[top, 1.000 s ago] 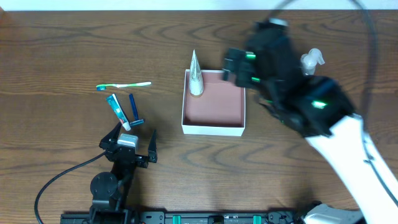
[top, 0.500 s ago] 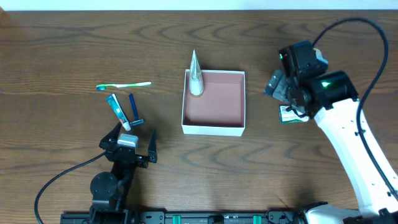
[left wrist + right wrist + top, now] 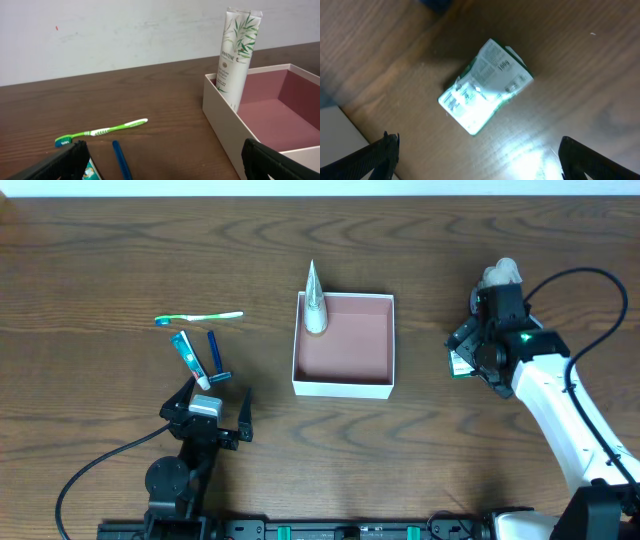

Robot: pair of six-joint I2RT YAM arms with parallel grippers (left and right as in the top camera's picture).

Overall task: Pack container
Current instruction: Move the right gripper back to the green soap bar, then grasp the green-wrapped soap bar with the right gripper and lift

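The right arm has swung away from the container (image 3: 342,389), where it hung over the right wall a second ago. The right gripper (image 3: 468,352) now hovers to the right of the container, directly above a small green and white packet (image 3: 459,365) lying flat on the table. Its jaws are spread wide and hold nothing, and the wrist view shows the packet (image 3: 485,87) between and ahead of the fingers, untouched. This suggests the packet is the next item to be packed.

The left gripper (image 3: 215,405) has not moved. It rests to the lower left of the container, jaws wide apart and empty.

The container sits at the middle of the table.

Counts:
- One white tube (image 3: 315,305) stands upright in the container's far left corner, the only item packed.
- Five items lie outside.
- Left of the container are one green toothbrush (image 3: 200,317), one teal toothpaste tube (image 3: 188,358) and one slim dark blue item (image 3: 215,355), possibly a razor.
- Right of the container are the packet and one white pump bottle (image 3: 500,275).
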